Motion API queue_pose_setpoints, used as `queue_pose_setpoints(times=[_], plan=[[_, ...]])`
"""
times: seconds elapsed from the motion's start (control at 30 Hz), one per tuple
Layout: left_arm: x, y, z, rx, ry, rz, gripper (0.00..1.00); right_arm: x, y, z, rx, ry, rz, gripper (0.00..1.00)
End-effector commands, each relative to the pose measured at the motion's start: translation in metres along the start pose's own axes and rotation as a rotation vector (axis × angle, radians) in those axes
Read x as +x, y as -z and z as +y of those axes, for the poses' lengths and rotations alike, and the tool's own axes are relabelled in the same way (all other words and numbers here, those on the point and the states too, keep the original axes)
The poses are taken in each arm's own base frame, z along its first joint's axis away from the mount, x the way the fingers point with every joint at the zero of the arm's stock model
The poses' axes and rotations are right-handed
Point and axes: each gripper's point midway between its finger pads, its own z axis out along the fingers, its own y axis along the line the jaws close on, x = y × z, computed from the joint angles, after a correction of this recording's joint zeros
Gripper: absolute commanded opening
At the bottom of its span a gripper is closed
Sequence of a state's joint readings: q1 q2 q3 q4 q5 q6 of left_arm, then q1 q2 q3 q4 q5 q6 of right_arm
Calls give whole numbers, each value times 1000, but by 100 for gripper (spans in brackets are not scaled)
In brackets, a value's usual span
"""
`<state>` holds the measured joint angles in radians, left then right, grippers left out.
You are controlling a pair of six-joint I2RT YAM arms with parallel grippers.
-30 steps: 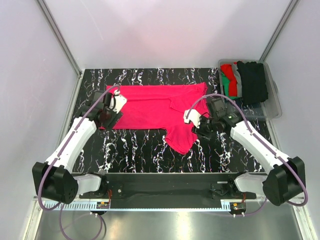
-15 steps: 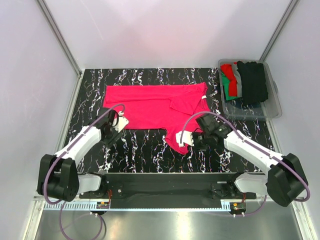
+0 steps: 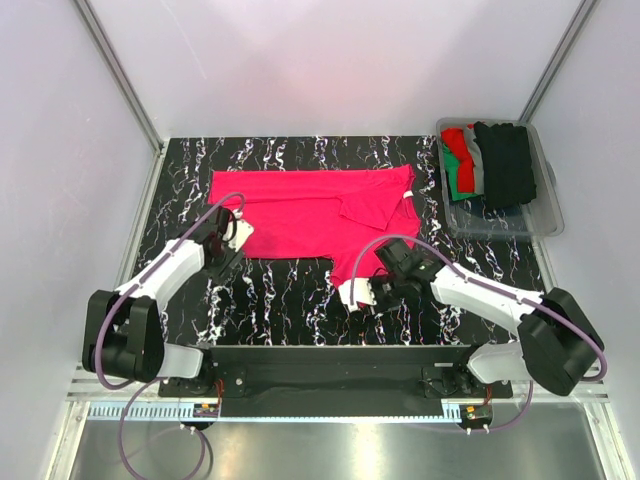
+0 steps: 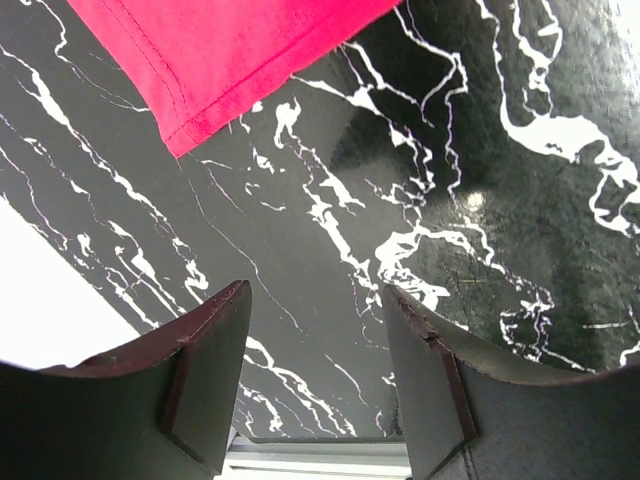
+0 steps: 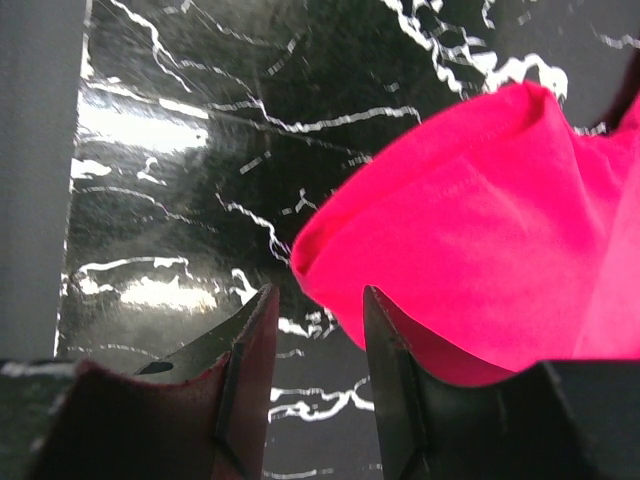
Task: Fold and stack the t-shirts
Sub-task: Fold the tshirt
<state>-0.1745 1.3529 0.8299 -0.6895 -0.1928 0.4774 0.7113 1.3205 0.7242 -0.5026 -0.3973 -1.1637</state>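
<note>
The bright pinkish-red t-shirt (image 3: 300,212) lies spread flat on the black marble table (image 3: 280,300), with one sleeve hanging toward the near edge. My left gripper (image 3: 220,248) is open and empty, low over the table just off the shirt's near-left corner (image 4: 190,75). In the left wrist view its jaws (image 4: 315,300) frame bare marble. My right gripper (image 3: 368,288) is at the tip of the near sleeve. In the right wrist view its jaws (image 5: 318,300) are open, and the sleeve's folded edge (image 5: 470,240) lies just ahead of them and over the right finger. Nothing is gripped.
A clear plastic bin (image 3: 548,215) stands at the back right, holding folded red, green, grey and black t-shirts (image 3: 495,165). White walls close in the table on the left, back and right. The black arm mount runs along the near edge.
My left gripper has pulled back off the shirt's left edge toward the near side. My right gripper has moved near-left along the sleeve to its tip.
</note>
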Motion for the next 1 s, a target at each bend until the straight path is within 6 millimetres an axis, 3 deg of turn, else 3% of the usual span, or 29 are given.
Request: queue_pose_setpoints(times=[0.0,0.33,0.83,0.9,0.97], plan=[[-19,6,15,-49,50,-51,60,-12,-8,0,-12,53,-43,46],[-27,4,26,-78,46,-43,60,-1,-21,21,-78,81,-10,45],[-30,3,33,-92,51,-33,60,7,-32,6,3,98,14,40],[-31,3,33,-91,50,-30,60,10,-33,8,-3,97,22,36],[-33,3,33,-90,50,-31,60,11,-33,6,3,93,28,24]])
